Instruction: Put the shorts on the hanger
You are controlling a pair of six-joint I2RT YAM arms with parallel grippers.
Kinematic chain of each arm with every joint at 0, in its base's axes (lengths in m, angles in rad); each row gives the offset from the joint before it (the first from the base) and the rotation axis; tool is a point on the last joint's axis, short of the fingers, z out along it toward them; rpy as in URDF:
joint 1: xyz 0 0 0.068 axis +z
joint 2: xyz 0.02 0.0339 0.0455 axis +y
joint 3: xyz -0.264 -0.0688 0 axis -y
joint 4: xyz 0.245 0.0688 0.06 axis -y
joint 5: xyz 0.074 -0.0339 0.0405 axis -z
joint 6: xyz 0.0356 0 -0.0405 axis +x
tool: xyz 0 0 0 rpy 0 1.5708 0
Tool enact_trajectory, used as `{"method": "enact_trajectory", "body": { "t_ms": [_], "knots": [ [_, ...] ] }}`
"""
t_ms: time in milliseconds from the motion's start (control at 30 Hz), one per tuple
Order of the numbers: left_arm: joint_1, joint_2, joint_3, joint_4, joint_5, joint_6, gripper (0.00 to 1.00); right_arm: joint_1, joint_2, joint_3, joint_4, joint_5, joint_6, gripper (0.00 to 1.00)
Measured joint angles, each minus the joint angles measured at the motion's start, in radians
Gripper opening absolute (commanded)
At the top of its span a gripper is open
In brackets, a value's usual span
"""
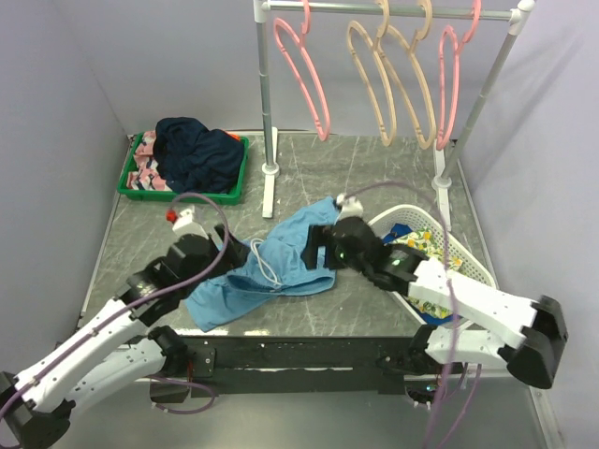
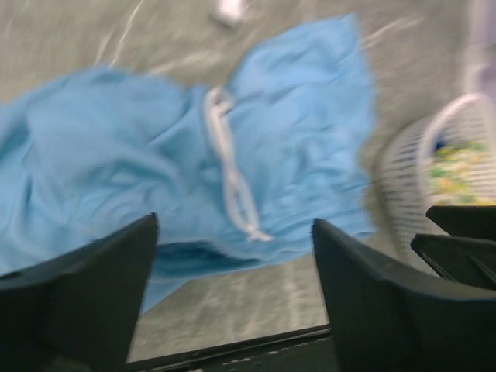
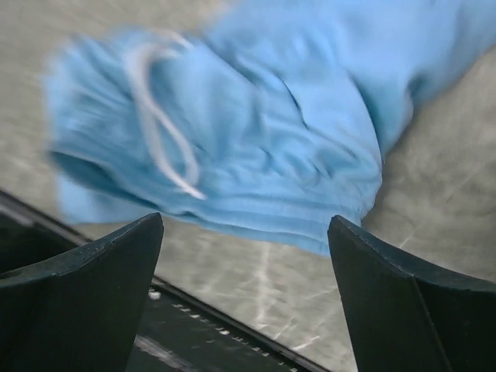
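Centrally, shorts point(image 1: 281, 267) between left tool point(image 1: 232, 254), right tool point(image 1: 316, 248), jaws apart

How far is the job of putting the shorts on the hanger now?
Done: nothing yet. The shorts lie crumpled on the table; the pink hangers hang bare on the rail. In hand: left gripper and right gripper are open near the shorts, holding nothing. Remaining: grasp, lift, hang.

Sky-blue shorts point(image 1: 295, 248) crumpled on the table; pink hangers hanging at the back.
The shorts lie flat but wrinkled near centre, one end trailing toward 7 o'clock, the other toward 1 o'clock, white drawstring point(image 1: 266, 263) looped on top. The left pink hanger point(image 1: 304, 77) hangs at 12 o'clock and the right pink hanger point(image 1: 450, 82) at 1 o'clock, both hooked on the rail point(image 1: 360, 7).
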Motion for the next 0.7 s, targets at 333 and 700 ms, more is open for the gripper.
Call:
{"method": "enact_trajectory", "body": {
  "t_ms": [333,700],
  "knots": [
    [0.003,0.035,0.279,-0.033,-0.028,0.090,0.97,-0.146,0.040,0.724,-0.129,0.101,-0.179,0.70],
    [0.005,0.117,0.351,-0.065,-0.021,0.164,0.98,-0.285,0.499,1.276,-0.257,0.085,-0.385,0.66]
  ]
}}
